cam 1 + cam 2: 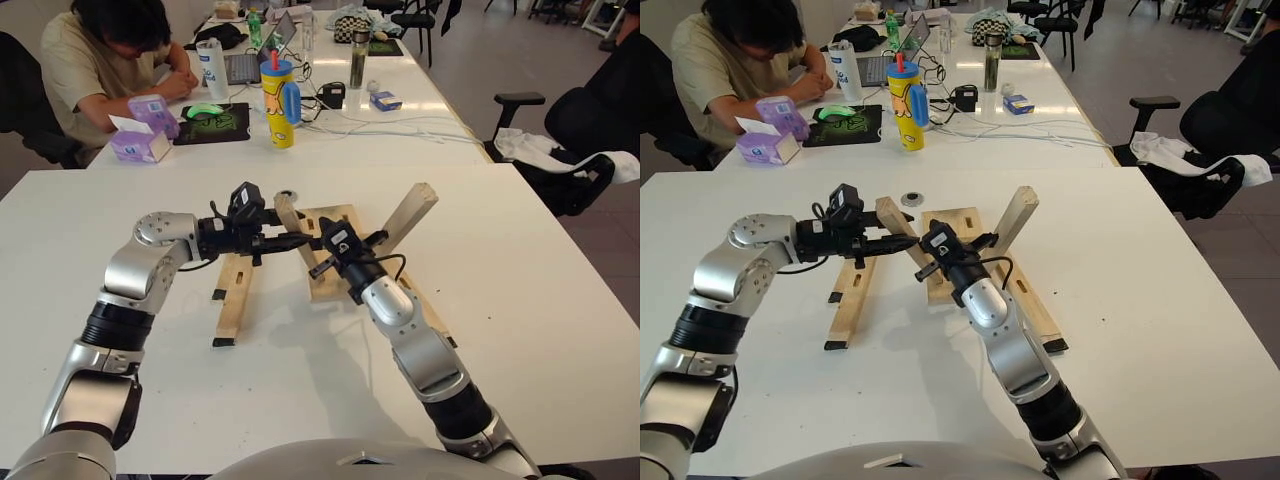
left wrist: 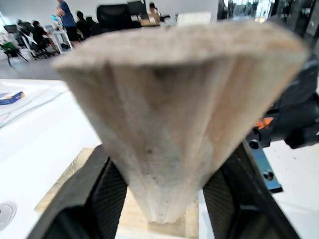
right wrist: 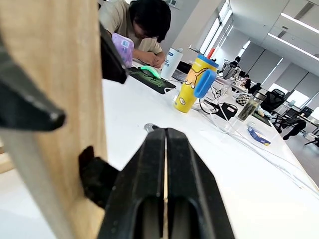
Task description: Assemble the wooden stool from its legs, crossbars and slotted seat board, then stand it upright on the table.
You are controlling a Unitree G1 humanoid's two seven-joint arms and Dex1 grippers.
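On the far white table stand the containers: a yellow plastic cup with a blue handle (image 1: 279, 110) has a red straw (image 1: 273, 60) standing in it, and what else it holds cannot be made out. Near it are a white bottle (image 1: 212, 68), a dark tall tumbler (image 1: 358, 62) and two purple tissue boxes (image 1: 140, 146), their contents also hidden. At the middle of the near white table (image 1: 520, 300) the pale wooden slotted seat board (image 1: 335, 216) lies flat. A flat wooden frame of legs and crossbar with black feet (image 1: 235, 295) lies just to its left. A square pale wooden leg (image 1: 412, 212) rises tilted from its right side. The left gripper (image 1: 288, 240) reaches in from the left over the board's near corner. Its black ribbed fingers (image 2: 97, 191) stand apart on either side of a second tilted pale wooden leg (image 1: 288, 212) and are clamped against its faces, the leg's end pointing up toward the wrist camera. The right gripper (image 3: 165, 164) sits over the seat board just beside that held leg. Its two black fingers (image 3: 144, 189) are pressed together with only a thin seam between them, and they hold nothing. Whether they touch the leg cannot be told. A small round metal disc (image 1: 288, 195) lies on the table just beyond the board.
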